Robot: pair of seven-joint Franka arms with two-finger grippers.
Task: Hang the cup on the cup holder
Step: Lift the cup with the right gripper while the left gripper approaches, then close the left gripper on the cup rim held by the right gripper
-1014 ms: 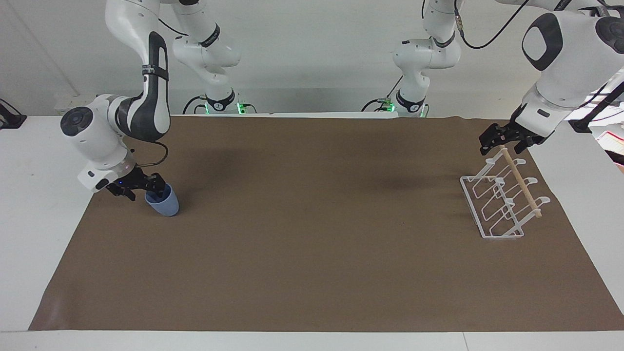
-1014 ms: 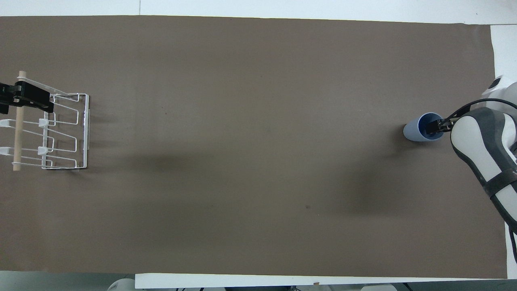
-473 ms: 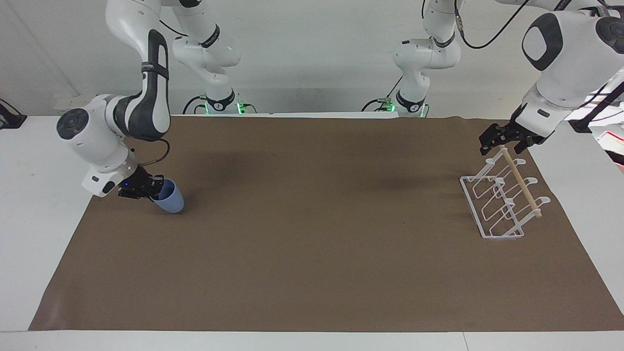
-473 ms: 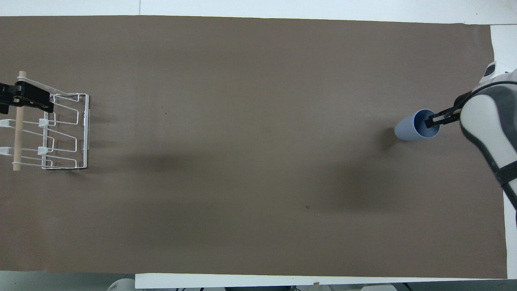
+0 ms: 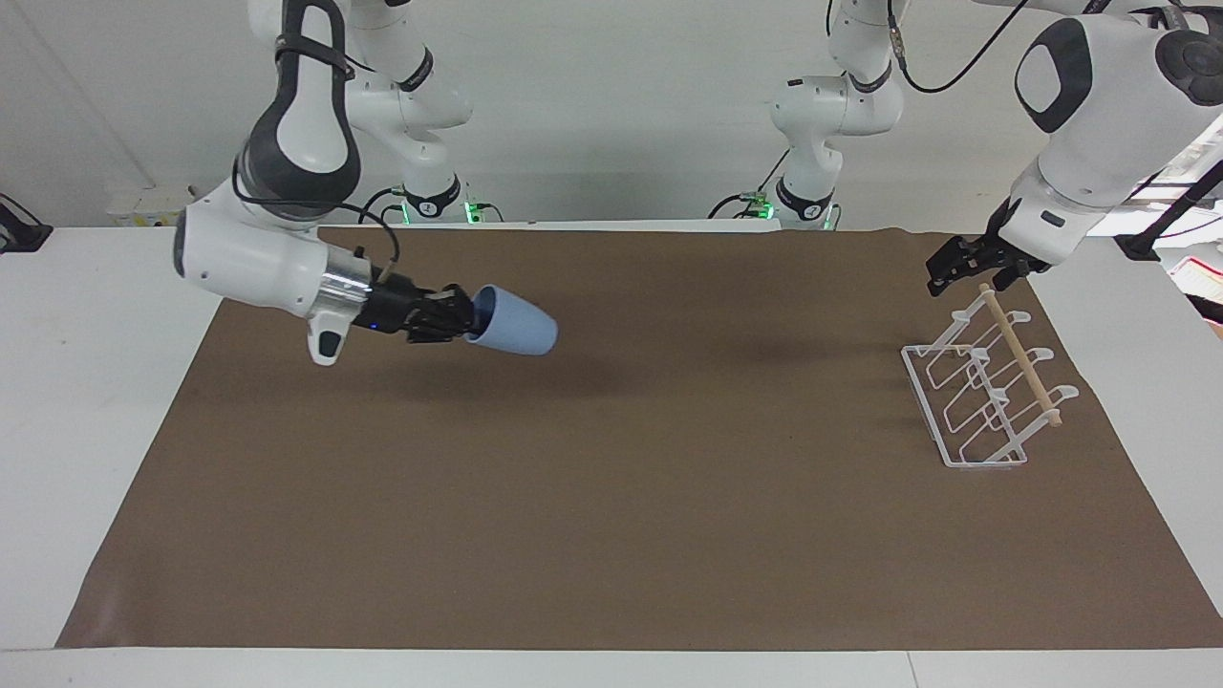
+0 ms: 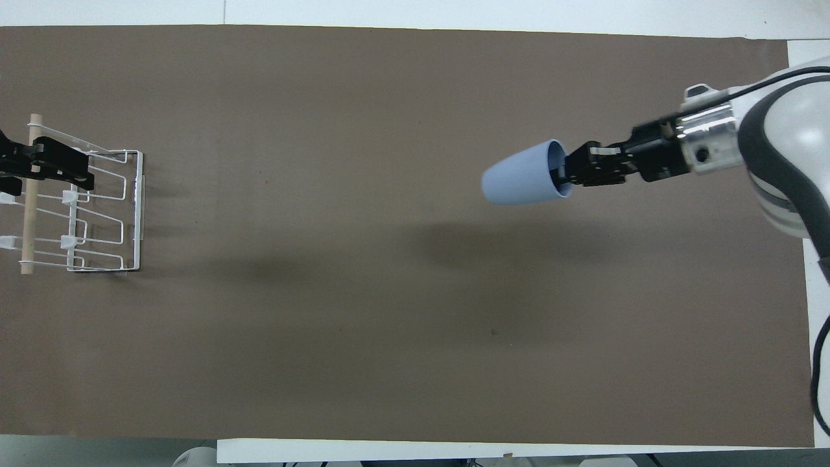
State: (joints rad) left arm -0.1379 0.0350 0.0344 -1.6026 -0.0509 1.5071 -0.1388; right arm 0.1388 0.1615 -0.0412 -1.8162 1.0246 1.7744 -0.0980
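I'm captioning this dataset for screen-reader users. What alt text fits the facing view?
The right gripper carries a light-blue cup on its side above a brown mat, pinching the rim, base pointing toward the left arm's end. There, a white wire cup holder stands on the mat, with the left gripper at the upper end of its wooden dowel.

Right end effector [image 5: 465,316] points sideways, clamped; left end effector [image 5: 973,270] hovers.

The right gripper [image 5: 465,319] holds the light-blue cup [image 5: 514,333] by its rim, tipped sideways in the air over the brown mat [image 5: 611,535]. The left gripper [image 5: 967,272] hovers just above the wooden dowel [image 5: 1020,355] of the white cup holder [image 5: 965,401].
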